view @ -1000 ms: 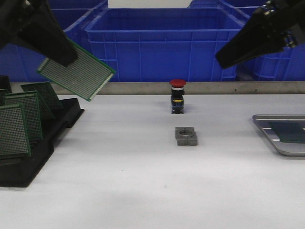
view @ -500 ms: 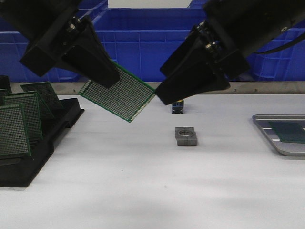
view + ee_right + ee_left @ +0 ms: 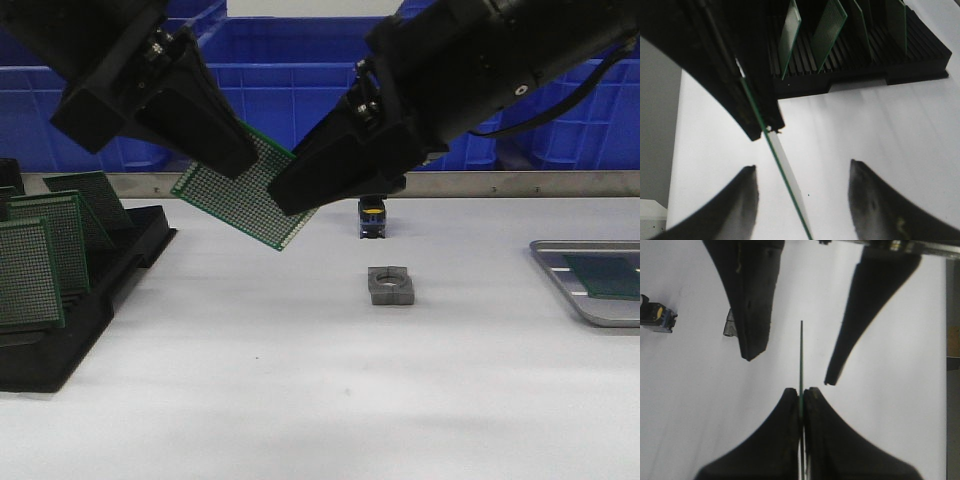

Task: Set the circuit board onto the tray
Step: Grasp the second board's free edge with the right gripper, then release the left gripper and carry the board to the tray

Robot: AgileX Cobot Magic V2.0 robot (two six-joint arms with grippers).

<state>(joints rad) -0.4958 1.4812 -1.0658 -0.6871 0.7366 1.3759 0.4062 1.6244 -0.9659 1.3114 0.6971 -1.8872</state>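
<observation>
above the table centre, the right gripper (image 3: 285, 200) has closed in with jaws spread either side of the circuit board (image 3: 250, 195) pinched by the left gripper (image 3: 802, 395), so a handover toward the tray (image 3: 560, 272) at far right looks imminent.

tray (image 3: 560, 262) cut off at the right edge, red button top hidden behind the right gripper (image 3: 300, 185), black rack (image 3: 70, 330) cut off at the left edge

Green dot-gridded circuit board (image 3: 247, 196), silver-grey tray (image 3: 562, 280) (blue crates (image 3: 330, 90) behind).
</observation>
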